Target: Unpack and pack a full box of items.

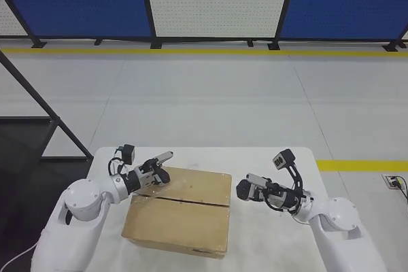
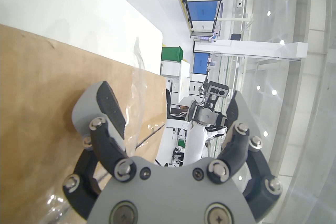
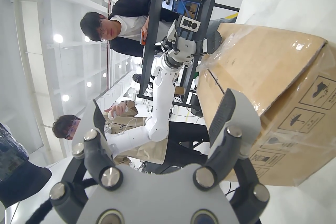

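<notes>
Box [image 1: 180, 211]: brown cardboard, flaps closed, lower centre of the top view, standing on the white desk [image 1: 272, 163]. A seam [image 1: 187, 198] runs across its lid. At the lid's left end a strip of clear tape [image 2: 136, 83] stands up loose.

We note the left pincer [image 1: 164, 166] released, jaws spread, over the box's upper-left corner. One pad lies low by the lid next to the loose tape, with nothing gripped. The right pincer [image 1: 247, 187] is likewise released and empty, just beside the box's right edge and apart from it as far as we can tell.

Risks, in our judgement:
- The tape is thin and slick, so it may slip out of a closing grip or tear short and leave the seam sealed.
- With the right pincer not bracing, a pull on the tape could drag or turn the box on the smooth desk.
- A pad could catch a flap edge and crumple it.

Around: a black frame [image 1: 27, 102] at the left edge, partition panels [image 1: 81, 17] along the top, and a yellow line [image 1: 367, 165] on the floor at right. What stands in the way is the lid itself, since the closed flaps keep us from the contents.
</notes>
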{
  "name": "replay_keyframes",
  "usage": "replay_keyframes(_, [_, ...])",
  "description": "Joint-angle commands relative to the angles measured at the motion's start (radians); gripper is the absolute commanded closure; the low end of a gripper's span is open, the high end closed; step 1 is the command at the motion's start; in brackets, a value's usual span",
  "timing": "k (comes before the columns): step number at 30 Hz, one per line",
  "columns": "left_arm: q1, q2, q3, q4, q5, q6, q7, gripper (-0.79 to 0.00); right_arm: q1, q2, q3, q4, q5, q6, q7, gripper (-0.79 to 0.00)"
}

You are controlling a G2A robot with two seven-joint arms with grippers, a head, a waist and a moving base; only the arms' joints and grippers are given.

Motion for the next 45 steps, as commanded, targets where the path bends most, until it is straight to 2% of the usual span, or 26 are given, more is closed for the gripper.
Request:
replay_keyframes(1, [-0.007,-0.001,0.008,0.004,-0.006,-0.002,0.001,-0.785,-0.010,0.003,0.006,-0.006,0.003,-0.003,-0.002,-0.785])
replay_keyframes(14, [0.017,0.013,0.007,-0.037,0.017,0.018,-0.001,-0.785,-0.034,0.018,0.012,-0.019,0.019,-0.015,-0.006,-0.785])
replay_keyframes(21, [0.032,0.011,0.028,-0.089,-0.026,0.001,0.000,-0.785,-0.030,0.024,0.002,-0.015,0.025,-0.016,-0.010,-0.785])
replay_keyframes(28, [0.018,0.005,0.080,-0.116,-0.029,-0.003,0.009,-0.785,-0.032,0.029,-0.003,-0.005,0.036,-0.027,-0.013,-0.785])
replay_keyframes(45, [-0.063,-0.020,0.224,-0.094,-0.025,0.000,0.030,-0.785,-0.037,0.043,-0.005,0.024,0.068,-0.058,-0.008,-0.785])
